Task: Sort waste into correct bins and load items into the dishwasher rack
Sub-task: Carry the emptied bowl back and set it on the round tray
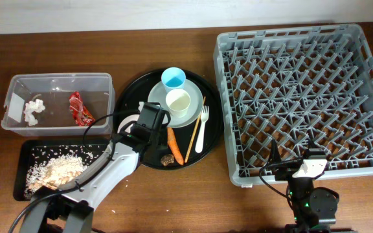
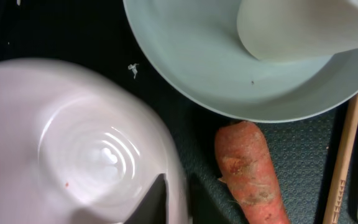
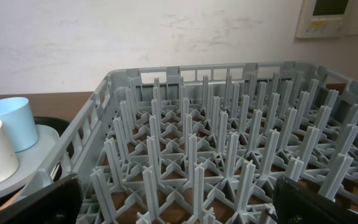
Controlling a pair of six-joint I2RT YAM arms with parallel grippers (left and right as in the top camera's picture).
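My left gripper (image 1: 146, 126) is over the round black tray, its fingers (image 2: 176, 198) closed across the rim of the white-pink bowl (image 2: 61, 143). The orange carrot (image 2: 250, 168) lies just right of it, near a small brown lump (image 1: 168, 159). The pale grey plate (image 2: 197, 56) carries the cream cup (image 1: 179, 101) and blue cup (image 1: 173, 78). The white fork (image 1: 203, 126) and chopstick (image 1: 194, 133) lie beside it. My right gripper (image 3: 179, 199) is open and empty over the near edge of the grey dishwasher rack (image 1: 303, 97).
The clear tub (image 1: 57, 79) at the left holds a red wrapper (image 1: 79, 109) and white tissue (image 1: 34, 110). The shallow black tray (image 1: 24, 155) in front of it holds rice scraps (image 1: 57, 169). The round black tray (image 1: 131, 87) sits between the tub and the rack.
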